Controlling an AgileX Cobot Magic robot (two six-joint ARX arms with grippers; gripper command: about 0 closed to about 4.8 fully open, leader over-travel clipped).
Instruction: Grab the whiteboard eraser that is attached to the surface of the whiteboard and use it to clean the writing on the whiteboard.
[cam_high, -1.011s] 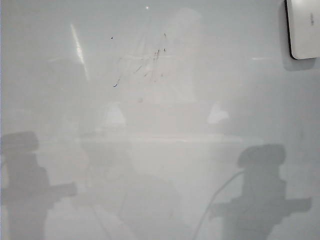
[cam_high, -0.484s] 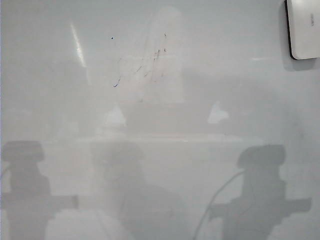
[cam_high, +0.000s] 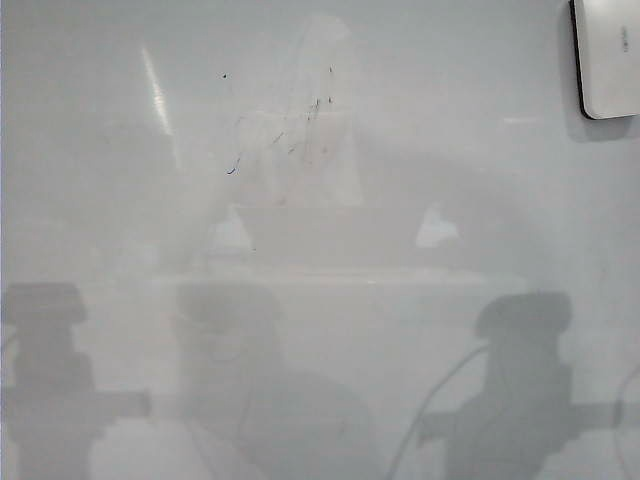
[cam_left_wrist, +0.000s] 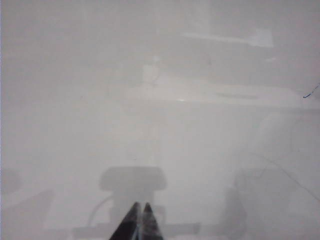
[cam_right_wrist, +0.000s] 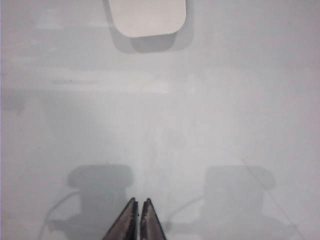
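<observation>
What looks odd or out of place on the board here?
Only leftover marks on the whiteboard: thin, faint strokes, upper middle. The eraser sits flat at the top right corner. Both grippers, left and right, are shut and empty.

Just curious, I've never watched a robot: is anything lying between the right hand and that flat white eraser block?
No. In the right wrist view only bare glossy whiteboard separates the shut right hand from the flat white eraser block.

Lighting diffuse overall. One bright diagonal glare streak (cam_high: 157, 88) noted upper left, exterior view. Soft grey shadows (cam_high: 520, 385) lie along the lower edge. No walls, floor or furniture discernible.
</observation>
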